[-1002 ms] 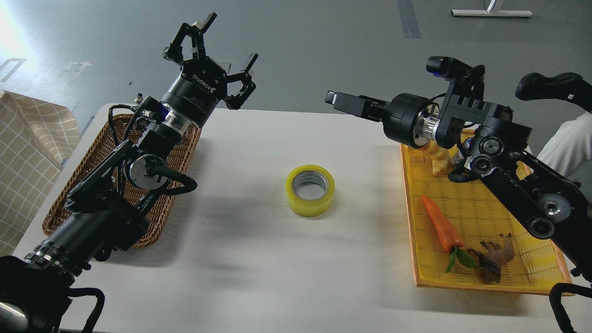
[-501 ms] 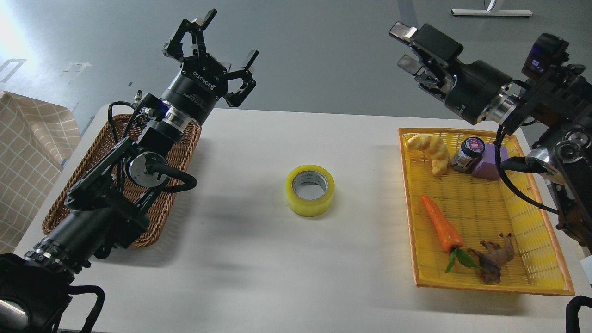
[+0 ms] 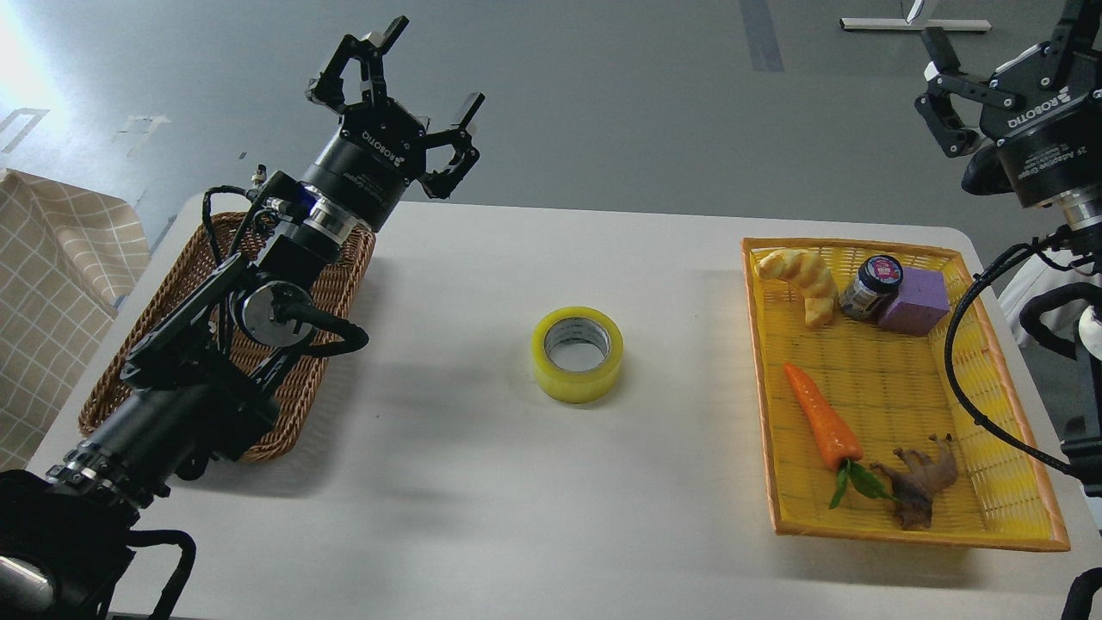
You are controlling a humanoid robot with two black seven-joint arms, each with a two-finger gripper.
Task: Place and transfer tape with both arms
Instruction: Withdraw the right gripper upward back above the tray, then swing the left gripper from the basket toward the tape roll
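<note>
The tape, a yellow translucent roll with a grey-white core, lies flat on the white table at its middle, with nothing touching it. My left gripper is open and empty, raised above the far left of the table, far from the tape. My right gripper is open and empty, raised at the top right beyond the yellow tray; one fingertip is cut off by the frame edge.
A brown wicker basket sits at the left under my left arm. A yellow tray at the right holds a croissant-like bread, a dark jar, a purple block, a carrot and a brown root-like piece.
My right arm has swung up and to the right, off the tray and away from the table middle. The left arm has barely moved. The tape has stayed put.
</note>
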